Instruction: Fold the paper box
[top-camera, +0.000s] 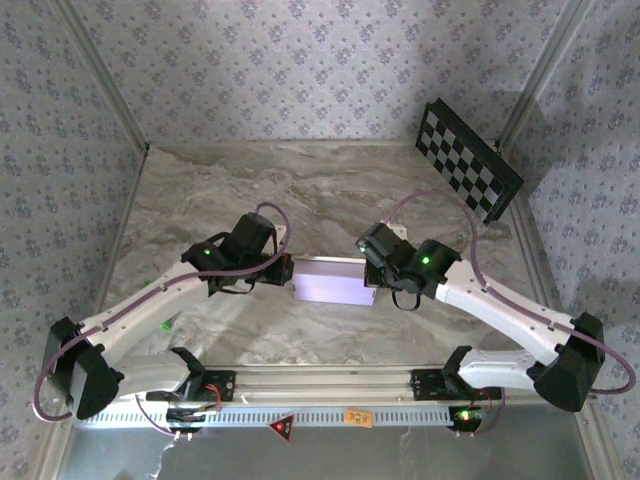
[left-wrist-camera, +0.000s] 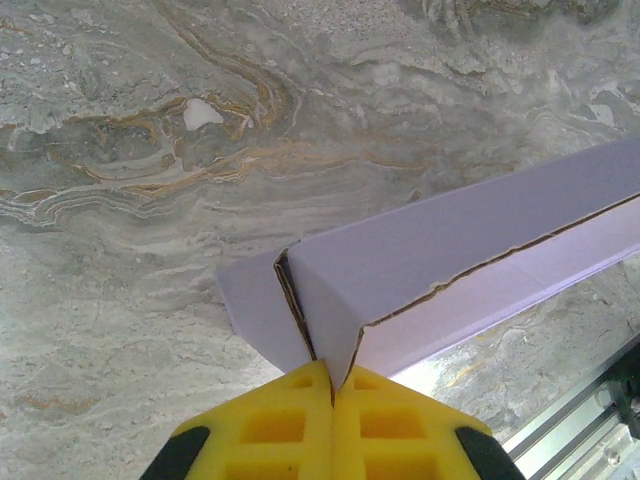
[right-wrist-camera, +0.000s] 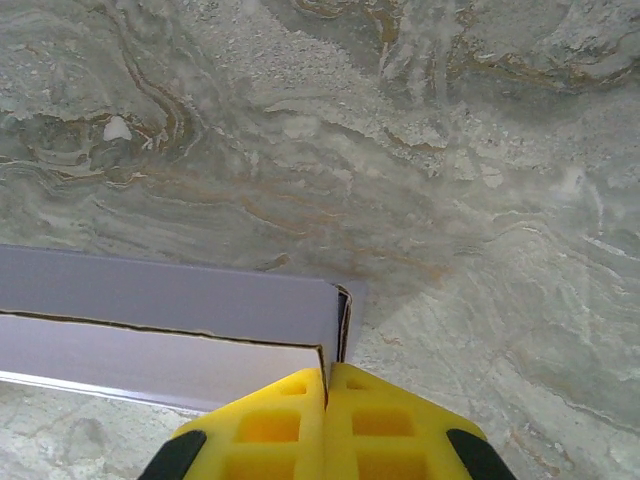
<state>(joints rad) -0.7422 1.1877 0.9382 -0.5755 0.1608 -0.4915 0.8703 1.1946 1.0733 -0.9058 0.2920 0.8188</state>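
One paper box (top-camera: 333, 282) is seen held above the marble-patterned table (top-camera: 330, 190), near its front middle, between two arms. In the overhead view its pale lilac top is shown as a shallow rectangle, with the left gripper (top-camera: 288, 272) set at its left end and the right gripper (top-camera: 372, 278) at its right end.

Finer detail is given by the wrist views. In the left wrist view, the left gripper (left-wrist-camera: 332, 385) is seen with its yellow fingers (left-wrist-camera: 270, 425) pressed together on a corner of the box (left-wrist-camera: 450, 250), where a thin wall of card runs down into the seam between them. A brown raw card edge is traced along the fold lines. In the right wrist view, the right gripper (right-wrist-camera: 327, 385) is likewise closed, its yellow fingers (right-wrist-camera: 390, 425) clamped on the end wall of the box (right-wrist-camera: 170, 300).

The wider setting is supplied from above: one black-and-white checkerboard panel (top-camera: 468, 160) is leaned at the far right corner, well apart from the box. One red triangular sticker (top-camera: 281, 428) and one orange label (top-camera: 357, 416) are fixed to the front rail. Marks are carried on the label, but they are too small to be read.
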